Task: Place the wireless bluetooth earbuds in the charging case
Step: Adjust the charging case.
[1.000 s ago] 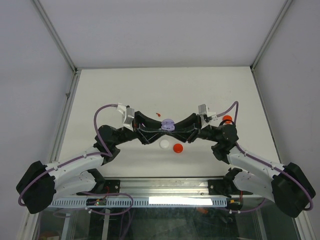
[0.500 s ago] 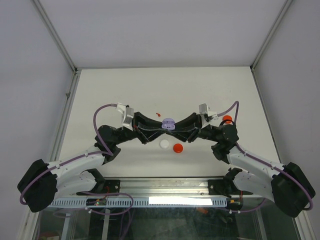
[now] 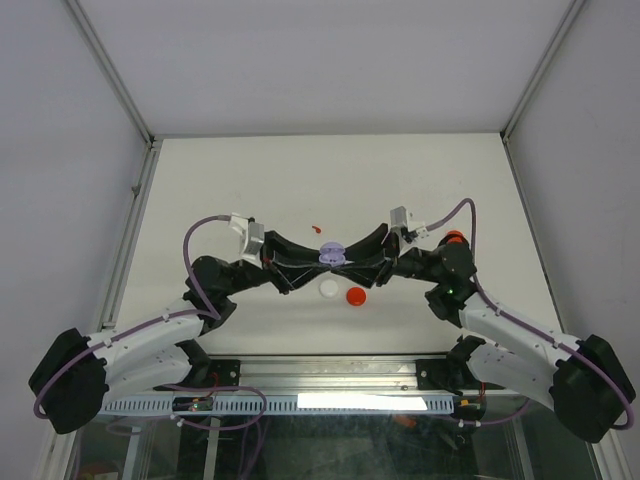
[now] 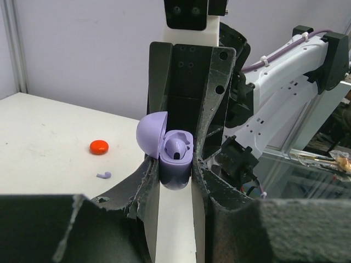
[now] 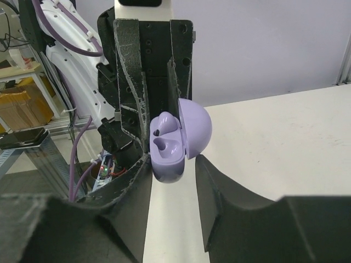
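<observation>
Here, the left tool point(image 4: 174, 164) clamps the open charging case point(image 4: 176, 178).

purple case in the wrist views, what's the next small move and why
Probably back the right gripper off the purple case: one finger stands clear of it while the left gripper clamps it, lid open. A loose purple earbud lies on the table, likely the next thing to fetch.
</observation>
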Controlling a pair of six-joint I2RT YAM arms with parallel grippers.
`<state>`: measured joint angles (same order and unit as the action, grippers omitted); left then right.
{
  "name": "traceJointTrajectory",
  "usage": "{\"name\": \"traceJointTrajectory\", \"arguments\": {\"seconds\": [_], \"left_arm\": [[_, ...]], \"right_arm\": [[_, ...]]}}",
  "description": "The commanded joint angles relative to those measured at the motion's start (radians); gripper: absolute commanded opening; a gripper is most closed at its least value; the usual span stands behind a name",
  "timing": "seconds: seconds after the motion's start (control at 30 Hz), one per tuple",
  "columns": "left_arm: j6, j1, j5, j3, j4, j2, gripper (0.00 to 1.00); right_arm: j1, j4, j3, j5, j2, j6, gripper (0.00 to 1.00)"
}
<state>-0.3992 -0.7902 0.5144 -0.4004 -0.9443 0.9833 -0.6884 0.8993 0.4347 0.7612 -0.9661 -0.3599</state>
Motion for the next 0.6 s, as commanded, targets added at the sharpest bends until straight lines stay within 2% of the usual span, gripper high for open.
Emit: {"name": "traceJointTrajectory", "arguments": {"seconds": [0.0,0.13,0.23,0.37,0.57], "left_arm": [[0.065,0.003,-0.002,0.019,0.006,-0.047,0.00],[0.118,0.003,-0.017,0.040,0.020,-0.075,0.00],[0.155,0.003,-0.033,0.065,0.014,-0.090,0.00],[0.201,0.003,-0.070,0.089,0.032,-0.104,0.00],[0.256,0.003,-0.129,0.170,0.004,-0.124,0.00]], "right_arm": [[0.007,-0.130,0.074,0.019,0.032,0.081,0.42],[0.011,-0.222,0.086,0.029,0.040,0.121,0.47],[0.011,-0.281,0.098,0.022,0.048,0.151,0.48],[0.013,-0.440,0.126,-0.024,0.069,0.237,0.50],[0.016,-0.752,0.197,-0.242,0.075,0.300,0.58]]}}
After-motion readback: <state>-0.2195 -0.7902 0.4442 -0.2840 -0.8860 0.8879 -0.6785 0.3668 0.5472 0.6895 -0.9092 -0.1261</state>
